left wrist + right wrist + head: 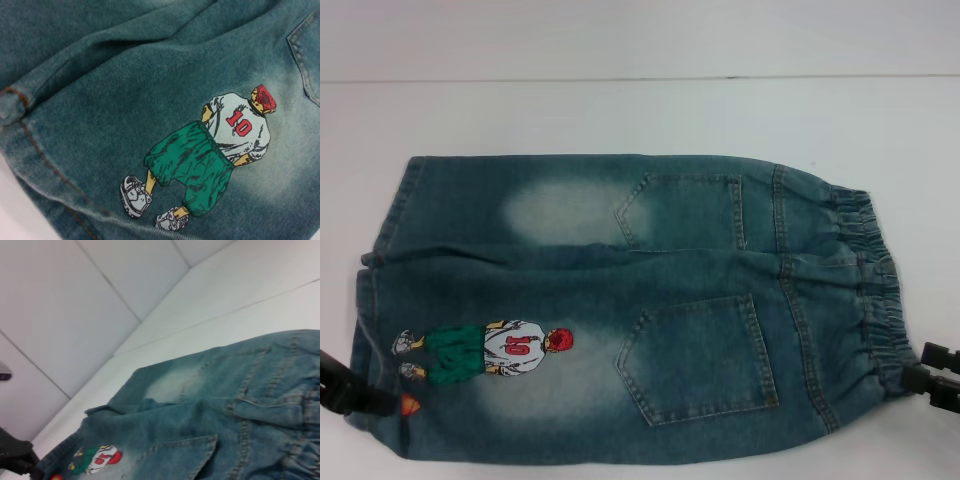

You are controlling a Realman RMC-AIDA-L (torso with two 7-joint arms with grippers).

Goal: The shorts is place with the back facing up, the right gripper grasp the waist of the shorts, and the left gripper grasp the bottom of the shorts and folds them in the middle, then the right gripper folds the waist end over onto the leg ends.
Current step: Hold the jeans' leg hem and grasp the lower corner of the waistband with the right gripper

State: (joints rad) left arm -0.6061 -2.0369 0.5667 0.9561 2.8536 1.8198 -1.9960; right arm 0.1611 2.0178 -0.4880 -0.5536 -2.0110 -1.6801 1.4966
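Lying flat on the white table [620, 110], back up, the shorts [620, 300] have their elastic waistband [870, 290] toward the right gripper [932, 380], which sits at that band's near corner. The left gripper [350, 385] sits at the hem beside the embroidered figure [490, 350]. Each seems to touch denim, though whether either is clenched I cannot tell.

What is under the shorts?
A white table shows all around the shorts, so they lie flat on it. Anything between the denim and the table is covered and cannot be seen.
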